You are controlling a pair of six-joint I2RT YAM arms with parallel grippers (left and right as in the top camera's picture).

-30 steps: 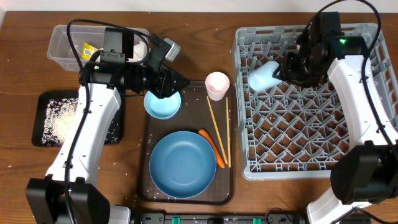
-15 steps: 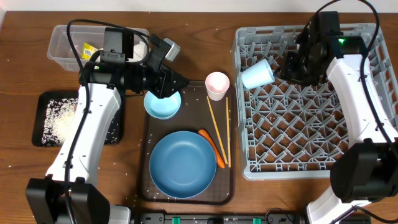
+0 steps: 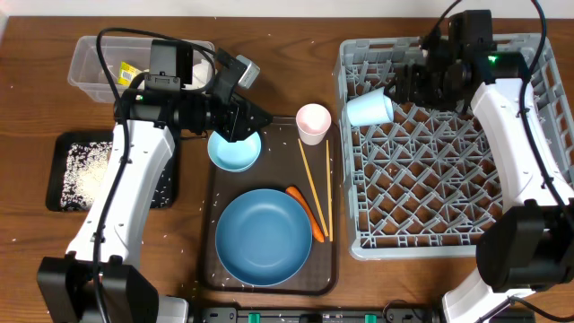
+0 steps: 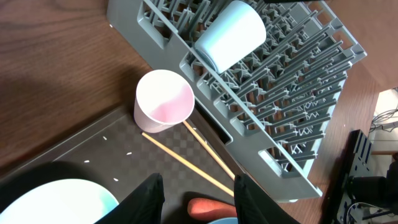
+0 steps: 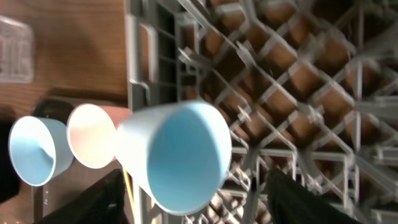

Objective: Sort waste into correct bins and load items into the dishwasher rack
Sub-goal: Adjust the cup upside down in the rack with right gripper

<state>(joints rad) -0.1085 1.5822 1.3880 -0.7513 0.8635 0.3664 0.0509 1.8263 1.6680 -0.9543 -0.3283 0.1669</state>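
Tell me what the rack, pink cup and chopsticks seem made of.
Rack: grey moulded plastic, matt, judging by its uniform lattice.
Pink cup: probably plastic, smooth and thin-walled; could be ceramic.
Chopsticks: pale wood or bamboo, with a dull tan surface.

Table (image 3: pixel 269 63), rack (image 3: pixel 430 184), tub (image 3: pixel 90 72), black tray (image 3: pixel 63 142), brown tray (image 3: pixel 220 184)

Tipped cup (image 3: pixel 369 109) in the rack (image 3: pixel 448 197) corner, serving tray (image 3: pixel 278 170) left of it.
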